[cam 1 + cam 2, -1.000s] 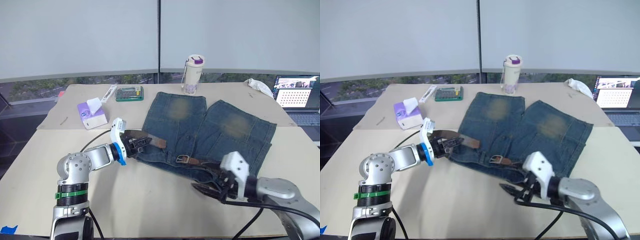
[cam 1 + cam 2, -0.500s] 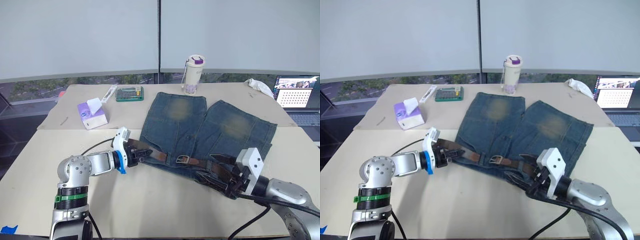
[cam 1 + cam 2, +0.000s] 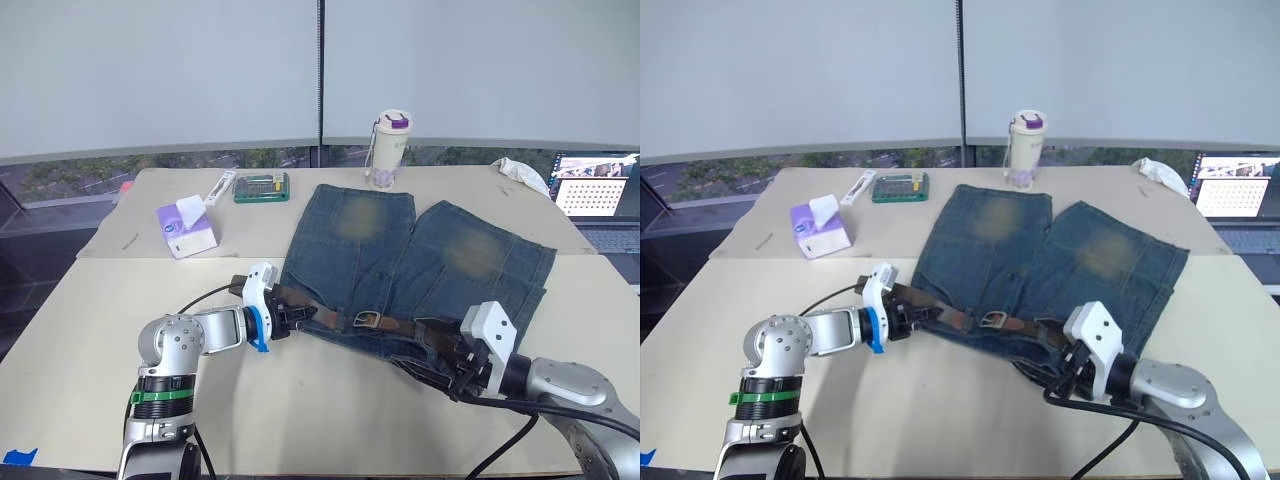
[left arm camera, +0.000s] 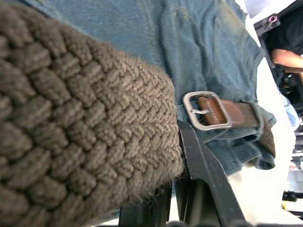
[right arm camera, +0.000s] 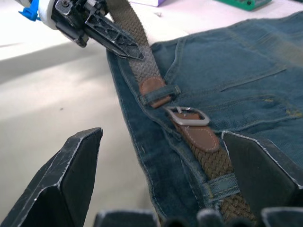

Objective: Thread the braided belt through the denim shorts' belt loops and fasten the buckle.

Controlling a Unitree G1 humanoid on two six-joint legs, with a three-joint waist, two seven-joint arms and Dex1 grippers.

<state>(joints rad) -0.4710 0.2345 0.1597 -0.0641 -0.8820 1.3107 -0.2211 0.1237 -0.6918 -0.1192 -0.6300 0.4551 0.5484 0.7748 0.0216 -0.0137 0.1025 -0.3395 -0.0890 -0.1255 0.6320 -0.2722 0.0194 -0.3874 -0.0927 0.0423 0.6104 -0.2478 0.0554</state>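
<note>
The denim shorts (image 3: 420,250) lie flat on the table, waistband toward me. The braided belt (image 5: 137,52) runs along that waistband. Its brown tip sits under a belt loop (image 5: 161,92), just left of the buckle (image 3: 366,320). My left gripper (image 3: 300,317) is at the waistband's left end, shut on the belt's braided part. My right gripper (image 3: 438,352) hovers over the waistband to the right of the buckle, open, with nothing between its fingers (image 5: 71,179). To the right of the buckle, a second belt loop (image 5: 220,184) crosses the belt.
A purple tissue pack (image 3: 186,228), a green box (image 3: 261,186) and a white-and-purple bottle (image 3: 388,150) stand at the back of the table. A white cloth (image 3: 520,170) and a laptop (image 3: 600,195) are at the far right.
My left gripper has moved right along the waistband with the belt, closer to the buckle. My right gripper has stayed over the waistband's right part.
</note>
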